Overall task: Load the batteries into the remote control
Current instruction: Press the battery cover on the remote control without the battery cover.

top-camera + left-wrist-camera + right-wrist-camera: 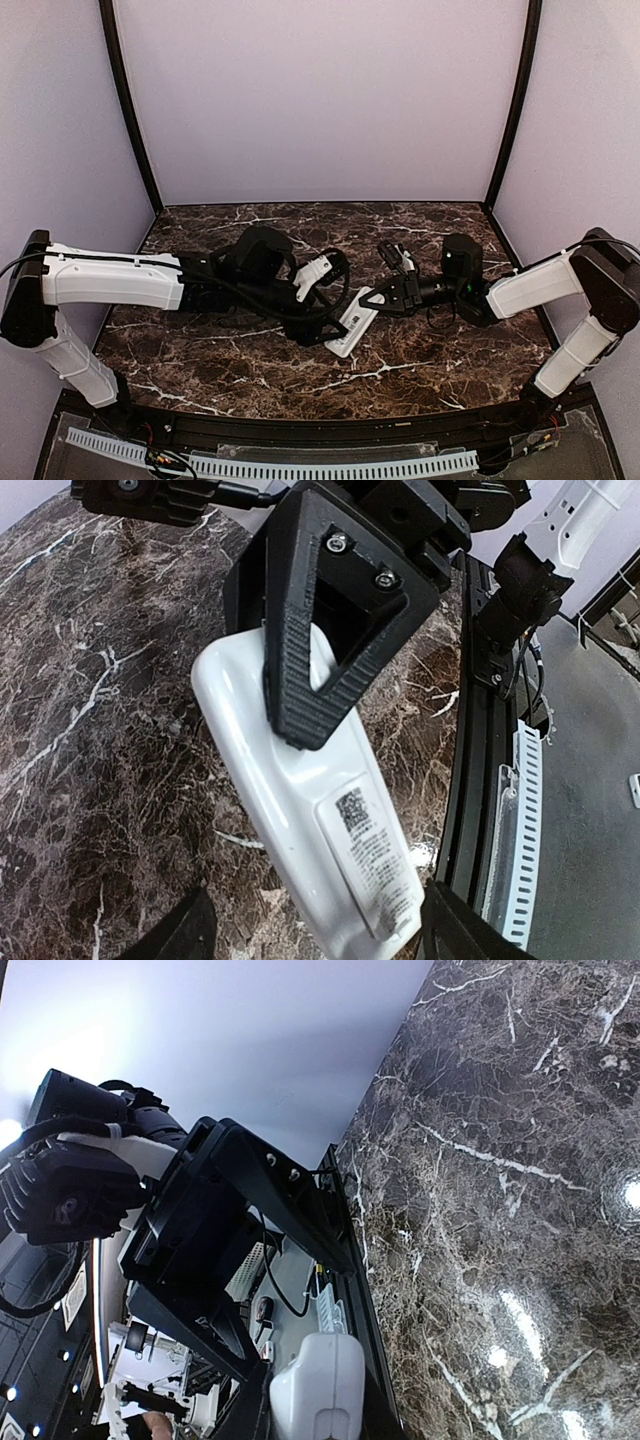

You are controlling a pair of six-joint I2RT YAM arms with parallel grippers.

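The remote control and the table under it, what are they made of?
The remote control looks like smooth white plastic: glossy, rounded edges, printed sticker. The table looks like polished dark marble, white-veined and reflecting lights, though it may be imitation.

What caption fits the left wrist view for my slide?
Right end effector grips the white remote, label up, between open fingers of the left end effector.
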